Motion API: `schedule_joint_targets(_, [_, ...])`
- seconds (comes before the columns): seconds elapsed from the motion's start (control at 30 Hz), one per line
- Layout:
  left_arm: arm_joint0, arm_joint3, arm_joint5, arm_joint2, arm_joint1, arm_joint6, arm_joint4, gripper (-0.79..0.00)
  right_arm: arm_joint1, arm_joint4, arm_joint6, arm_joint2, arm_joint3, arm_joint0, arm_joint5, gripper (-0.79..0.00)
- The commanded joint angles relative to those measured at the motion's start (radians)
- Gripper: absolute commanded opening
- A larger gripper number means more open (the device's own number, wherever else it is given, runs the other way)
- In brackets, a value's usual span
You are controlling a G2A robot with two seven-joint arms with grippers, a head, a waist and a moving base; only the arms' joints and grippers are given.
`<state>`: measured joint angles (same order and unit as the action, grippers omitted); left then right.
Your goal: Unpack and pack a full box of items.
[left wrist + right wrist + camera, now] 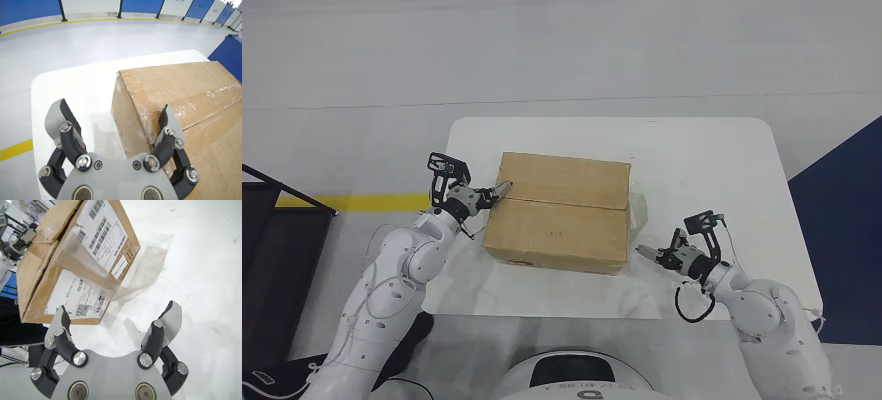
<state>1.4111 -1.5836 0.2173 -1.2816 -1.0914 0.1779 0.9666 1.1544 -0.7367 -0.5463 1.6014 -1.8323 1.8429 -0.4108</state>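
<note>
A brown cardboard box with its top flaps closed stands in the middle of the white table. Clear tape runs over its seam. My left gripper is open at the box's left top edge, one finger over the taped end of the seam and the other finger off the box above the table. My right gripper is open just right of the box's near right corner, low over the table. White labels cover that end of the box.
A loose flap of clear tape or film hangs off the box's right end onto the table. A black rack stands left of the table. Bare tabletop lies behind the box and to its right.
</note>
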Motion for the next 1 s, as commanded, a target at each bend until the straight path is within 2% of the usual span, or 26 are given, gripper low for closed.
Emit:
schedule_joint_targets(0.0, [0.0, 0.0, 0.0, 0.0, 0.0, 0.0, 0.0, 0.0, 0.002, -0.062, 0.042, -0.024, -0.015, 0.015, 0.024, 0.0])
schedule_joint_targets(0.17, [0.0, 0.0, 0.0, 0.0, 0.0, 0.0, 0.0, 0.0, 0.006, -0.137, 0.101, -0.083, -0.033, 0.02, 0.064, 0.0])
schedule_joint_targets(0.37, [0.0, 0.0, 0.0, 0.0, 0.0, 0.0, 0.0, 0.0, 0.013, -0.112, 0.153, -0.128, -0.013, -0.017, 0.101, 0.0])
schedule_joint_targets(0.97, [0.0, 0.0, 0.0, 0.0, 0.0, 0.0, 0.0, 0.0, 0.024, -0.021, 0.121, -0.225, 0.085, -0.186, 0.147, 0.0])
